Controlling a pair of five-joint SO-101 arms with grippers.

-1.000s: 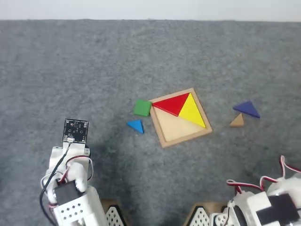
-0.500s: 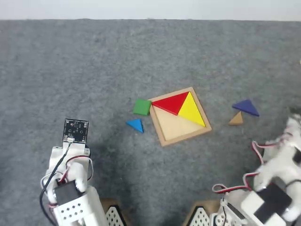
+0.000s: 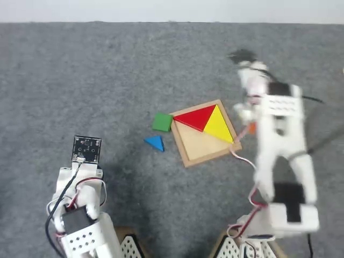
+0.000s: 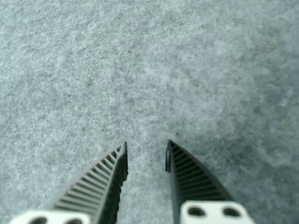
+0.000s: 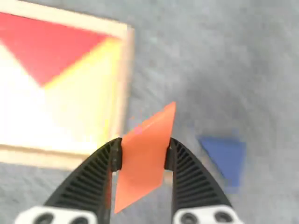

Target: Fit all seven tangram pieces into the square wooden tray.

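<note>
High view: the square wooden tray (image 3: 200, 146) sits tilted mid-worktop (image 3: 107, 70), which is grey and felt-like. A red triangle (image 3: 196, 117) and a yellow triangle (image 3: 219, 124) lie side by side in the tray's 12 o'clock half; the other half is bare wood. A green square (image 3: 162, 122) lies on the worktop just off the tray's 9 o'clock corner. A small blue triangle (image 3: 155, 142) lies near the tray at about 8 o'clock. The right arm (image 3: 277, 115) stretches out at 3 o'clock of the tray. A bit of an orange piece (image 3: 251, 128) shows under it, just beside the tray's 3 o'clock corner. The left arm (image 3: 80, 215) sits folded at 7 o'clock, well apart from the tray.

Left wrist view: the left pincer (image 4: 145, 149) is released, jaws parted, nothing between them, grey worktop beneath.

Right wrist view: the right pincer (image 5: 142, 149) is clenched on the orange piece, a flat tilted slab held by its edges. It sits just outside the tray rim. A dark blue triangle (image 5: 224, 156) lies on the worktop near it, apart from the tray.
</note>
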